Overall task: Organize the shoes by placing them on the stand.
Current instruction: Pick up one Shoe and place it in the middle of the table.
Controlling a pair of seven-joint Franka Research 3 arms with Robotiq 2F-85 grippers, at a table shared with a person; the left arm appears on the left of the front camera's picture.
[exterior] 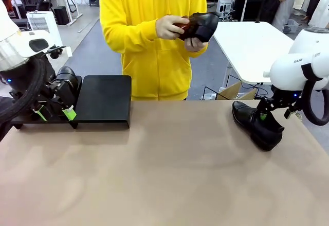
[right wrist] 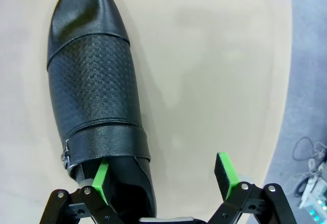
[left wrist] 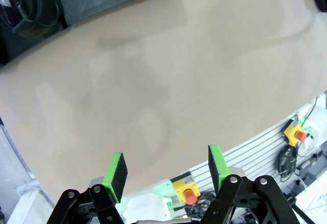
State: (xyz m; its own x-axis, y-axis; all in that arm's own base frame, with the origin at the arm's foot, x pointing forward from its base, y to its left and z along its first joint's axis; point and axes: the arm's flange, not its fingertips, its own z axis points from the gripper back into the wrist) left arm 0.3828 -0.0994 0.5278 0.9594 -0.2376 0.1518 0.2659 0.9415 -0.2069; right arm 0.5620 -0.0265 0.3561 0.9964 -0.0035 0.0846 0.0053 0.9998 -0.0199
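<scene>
A person in a yellow top stands at the far side and holds one black shoe (exterior: pixel 201 25) in both hands at chest height. Another black shoe (exterior: pixel 256 125) (right wrist: pixel 92 96) lies on the table at the right. My right gripper (exterior: pixel 264 115) (right wrist: pixel 163 179) is open at its heel end, with one green pad (right wrist: pixel 101 181) inside the shoe's opening and the other pad (right wrist: pixel 225 175) outside over bare table. The black stand (exterior: pixel 104 99) sits at the far left. My left gripper (exterior: pixel 54 115) (left wrist: pixel 167 172) hangs open and holds nothing at the front edge of the stand's left panel.
The tan table (exterior: pixel 164 174) (left wrist: pixel 153 81) stretches wide between the stand and the right shoe. A white table (exterior: pixel 252 43) stands behind at the right. Yellow boxes with red buttons (left wrist: pixel 188 193) show past the table's near edge.
</scene>
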